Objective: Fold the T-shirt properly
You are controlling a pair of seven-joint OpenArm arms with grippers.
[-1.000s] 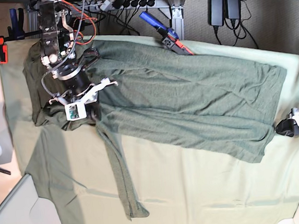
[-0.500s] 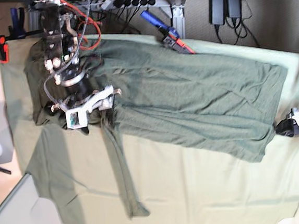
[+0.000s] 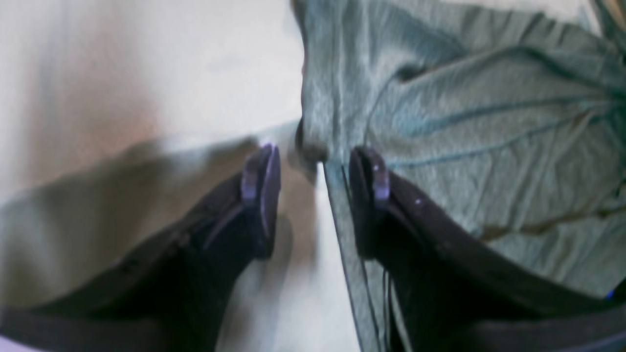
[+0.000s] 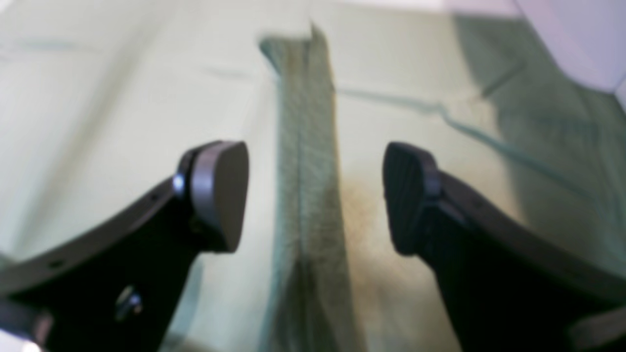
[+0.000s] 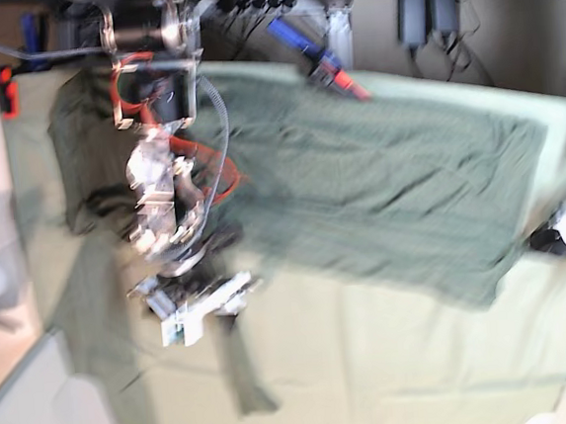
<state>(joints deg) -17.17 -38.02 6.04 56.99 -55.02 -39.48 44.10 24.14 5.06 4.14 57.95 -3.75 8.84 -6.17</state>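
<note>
The T-shirt point(image 5: 381, 193), dark grey-green, lies spread across the pale green table cloth point(image 5: 395, 361), and a narrow folded strip point(image 5: 240, 374) of it trails toward the near edge. In the base view my right gripper point(image 5: 205, 313) hovers over the top of that strip. The right wrist view shows this gripper point(image 4: 313, 195) open, the strip point(image 4: 305, 146) running on the cloth between its fingers and untouched. My left gripper point(image 5: 555, 240) sits at the shirt's right corner. Its jaws point(image 3: 315, 190) stand apart, with the shirt's hemmed edge point(image 3: 337, 205) lying beside the right finger.
A blue-and-red clamp point(image 5: 320, 65) grips the table's far edge, and a red clamp point(image 5: 3, 90) sits at the far left corner. Power bricks point(image 5: 424, 6) and cables lie on the floor behind. A white panel point(image 5: 34, 422) borders the lower left.
My right gripper opened, let go of the bunched shirt at the left, and moved toward the near side over the trailing strip. The left arm has not moved.
</note>
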